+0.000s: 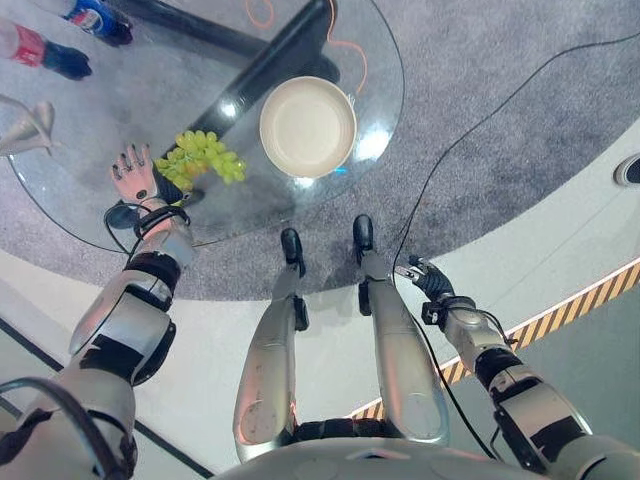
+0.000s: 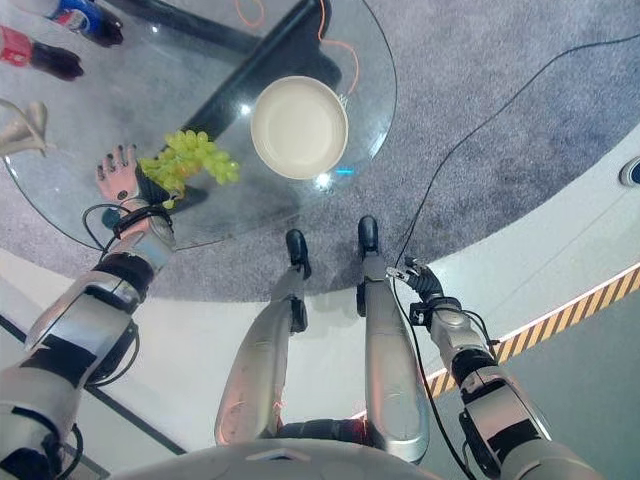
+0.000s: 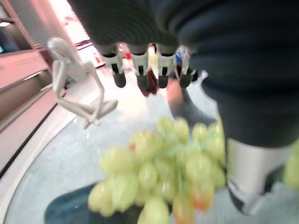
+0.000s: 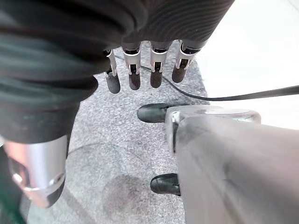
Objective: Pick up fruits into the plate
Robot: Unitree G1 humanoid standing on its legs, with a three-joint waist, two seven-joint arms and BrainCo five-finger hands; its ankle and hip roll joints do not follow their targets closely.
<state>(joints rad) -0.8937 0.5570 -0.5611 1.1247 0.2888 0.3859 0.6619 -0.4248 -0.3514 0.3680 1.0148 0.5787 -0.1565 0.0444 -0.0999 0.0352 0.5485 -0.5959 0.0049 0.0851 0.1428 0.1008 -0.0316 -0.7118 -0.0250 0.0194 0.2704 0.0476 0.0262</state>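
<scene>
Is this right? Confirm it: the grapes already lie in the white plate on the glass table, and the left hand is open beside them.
Not quite. The grapes lie on the glass table beside the white plate, not in it; the plate holds nothing, as the left eye view shows. The rest stands: the left hand is open beside the grapes.
</scene>
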